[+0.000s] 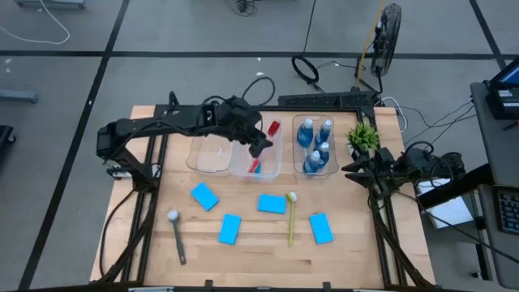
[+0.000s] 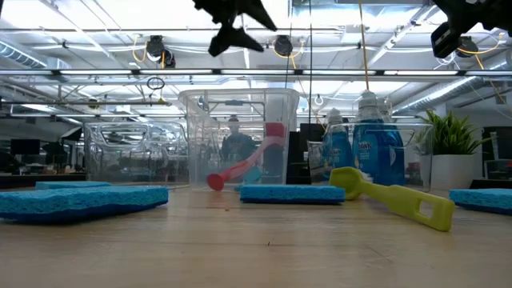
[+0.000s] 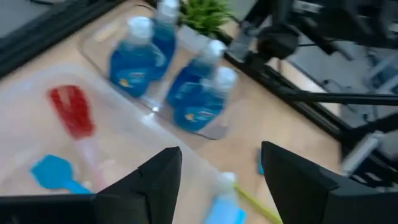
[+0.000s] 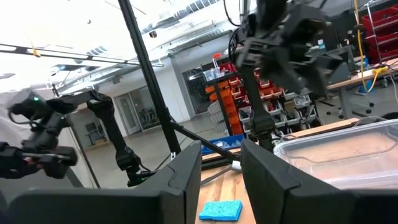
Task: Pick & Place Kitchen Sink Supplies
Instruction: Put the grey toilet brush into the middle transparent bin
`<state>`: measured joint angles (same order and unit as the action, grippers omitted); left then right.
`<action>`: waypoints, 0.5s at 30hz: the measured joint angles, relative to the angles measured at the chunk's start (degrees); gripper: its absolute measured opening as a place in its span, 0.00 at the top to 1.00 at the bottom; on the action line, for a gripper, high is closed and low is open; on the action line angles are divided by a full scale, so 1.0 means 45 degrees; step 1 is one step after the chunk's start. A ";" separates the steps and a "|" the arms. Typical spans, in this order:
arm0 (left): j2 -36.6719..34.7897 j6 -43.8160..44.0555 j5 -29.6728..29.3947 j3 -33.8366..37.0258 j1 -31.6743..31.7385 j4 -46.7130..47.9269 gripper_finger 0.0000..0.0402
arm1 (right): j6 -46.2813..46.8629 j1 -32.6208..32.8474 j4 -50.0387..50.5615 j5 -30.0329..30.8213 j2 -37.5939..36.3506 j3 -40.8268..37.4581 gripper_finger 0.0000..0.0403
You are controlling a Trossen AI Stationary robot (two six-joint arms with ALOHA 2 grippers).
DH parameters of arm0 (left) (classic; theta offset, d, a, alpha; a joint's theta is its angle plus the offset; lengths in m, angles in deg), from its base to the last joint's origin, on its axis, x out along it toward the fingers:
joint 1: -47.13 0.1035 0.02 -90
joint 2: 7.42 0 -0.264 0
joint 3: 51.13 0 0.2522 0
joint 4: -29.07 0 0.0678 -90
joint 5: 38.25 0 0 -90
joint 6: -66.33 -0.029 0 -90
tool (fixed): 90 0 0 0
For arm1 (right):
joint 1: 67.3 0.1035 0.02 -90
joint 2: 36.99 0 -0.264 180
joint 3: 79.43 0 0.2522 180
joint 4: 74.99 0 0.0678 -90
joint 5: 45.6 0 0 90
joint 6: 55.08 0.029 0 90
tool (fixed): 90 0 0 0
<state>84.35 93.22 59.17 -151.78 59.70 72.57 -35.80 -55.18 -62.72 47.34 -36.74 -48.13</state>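
1. While the red brush (image 1: 267, 139) and blue brush (image 1: 255, 167) lie in the middle clear bin (image 1: 276, 166), the left end effector (image 1: 258, 148) hovers above it, fingers spread, empty.
2. Four bottles (image 1: 315, 144) stand in the neighbouring bin (image 1: 332, 171).
3. Four sponges (image 1: 204, 195), the yellow-green brush (image 1: 291, 219) and grey brush (image 1: 177, 237) lie on the desk (image 1: 361, 243).
4. Beside the plant (image 1: 362, 135), the right end effector (image 1: 351, 169) waits, slightly parted, empty.

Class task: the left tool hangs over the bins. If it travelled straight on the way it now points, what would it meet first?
Probably the bin with the bottles: the left tool, open and empty, hangs above the middle clear bin, pointing aslant, down and to the right. Inside the middle bin lie the red brush and blue brush; depth is unclear.
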 joint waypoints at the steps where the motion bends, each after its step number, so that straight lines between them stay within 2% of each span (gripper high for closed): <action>1: -0.0048 0.0186 0.0000 0.0000 -0.0210 0.0015 0.46 | 0.0000 0.0000 0.0000 0.0000 0.0000 0.0000 0.75; 10: -0.0175 0.1923 0.0002 0.0000 -0.2218 0.0434 0.50 | 0.0000 0.0000 0.0001 -0.0001 0.0000 0.0000 0.75; 15: -0.0175 0.3553 -0.0012 0.0000 -0.3154 0.1881 0.53 | 0.0000 0.0000 0.0002 -0.0005 0.0000 0.0000 0.75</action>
<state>83.56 109.21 59.11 -151.78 45.51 81.04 -35.80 -55.18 -62.71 47.32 -36.74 -48.13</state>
